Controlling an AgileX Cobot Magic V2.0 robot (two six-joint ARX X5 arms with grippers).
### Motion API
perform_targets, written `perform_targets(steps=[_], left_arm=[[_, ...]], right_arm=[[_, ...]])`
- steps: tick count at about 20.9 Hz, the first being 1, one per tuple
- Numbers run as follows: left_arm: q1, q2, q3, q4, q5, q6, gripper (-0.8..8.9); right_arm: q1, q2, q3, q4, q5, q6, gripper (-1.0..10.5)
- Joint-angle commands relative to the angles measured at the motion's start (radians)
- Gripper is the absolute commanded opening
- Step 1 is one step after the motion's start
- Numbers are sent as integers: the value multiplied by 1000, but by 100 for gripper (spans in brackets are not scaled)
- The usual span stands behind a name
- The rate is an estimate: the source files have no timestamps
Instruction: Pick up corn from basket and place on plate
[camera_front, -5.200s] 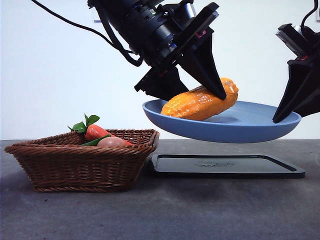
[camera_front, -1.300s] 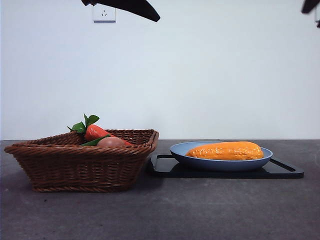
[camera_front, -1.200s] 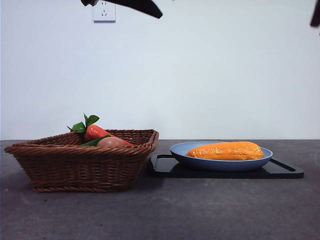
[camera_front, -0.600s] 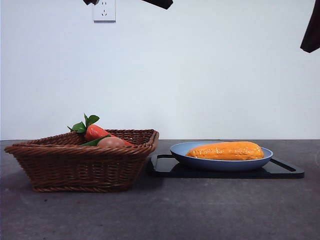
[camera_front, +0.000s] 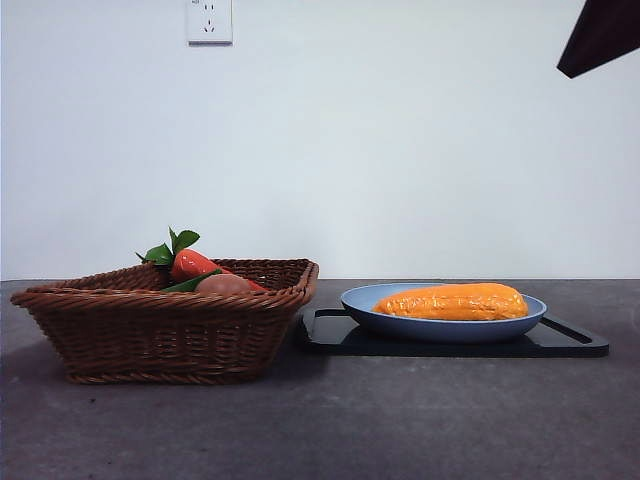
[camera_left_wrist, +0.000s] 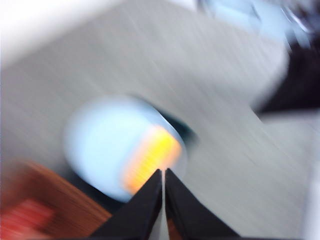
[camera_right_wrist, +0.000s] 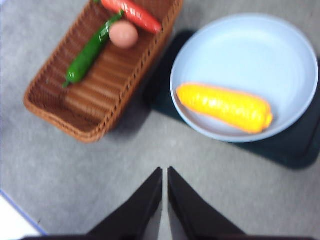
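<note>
Seen level from the front: corn (camera_front: 452, 301) lying lengthwise in the light-blue plate (camera_front: 440, 327), plate resting on a flat black tray (camera_front: 565, 341), wicker basket (camera_front: 160, 325) just beside the tray's end, only leaf tops, a red-orange carrot (camera_front: 190, 264) and a pinkish round item (camera_front: 222, 284) peeking over the braided rim. Shown only from the right wrist camera, looking down: basket floor laid bare, with a long green vegetable (camera_right_wrist: 89, 54) stretched along it, the round item (camera_right_wrist: 123, 34) touching its upper end, the carrot (camera_right_wrist: 132, 13) toward the far end; corn (camera_right_wrist: 225, 107) set off-centre in the plate (camera_right_wrist: 280, 55), near the rim, most of the plate bare. Right gripper (camera_right_wrist: 165, 175) high above the table (camera_right_wrist: 100, 180), well apart from everything, jaws pressed nearly together, holding nothing. Left wrist picture badly blurred: plate (camera_left_wrist: 100, 145) and corn (camera_left_wrist: 150, 157) still recognisable, a smear of basket (camera_left_wrist: 65, 210) in the corner, left gripper (camera_left_wrist: 163, 175) likewise closed to a thin slit and empty. Visible from the front alone: a white wall socket (camera_front: 209, 20) and a dark arm tip at the top corner, the right gripper's.
</note>
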Motion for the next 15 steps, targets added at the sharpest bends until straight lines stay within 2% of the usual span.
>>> perform_targets(steps=[1,6,10,15], left_arm=[[97,-101,-63,86,2,57,8],[386,-403,-396,361,2,20,8],[502,-575,-572,423,2,20,8],[580,-769,-765,423,-34,20,8]], right_arm=[[4,7,10,37,-2,6,4],[4,7,10,106,-2,6,4],[4,7,10,145,-2,6,4],[4,7,10,172,-2,6,4]])
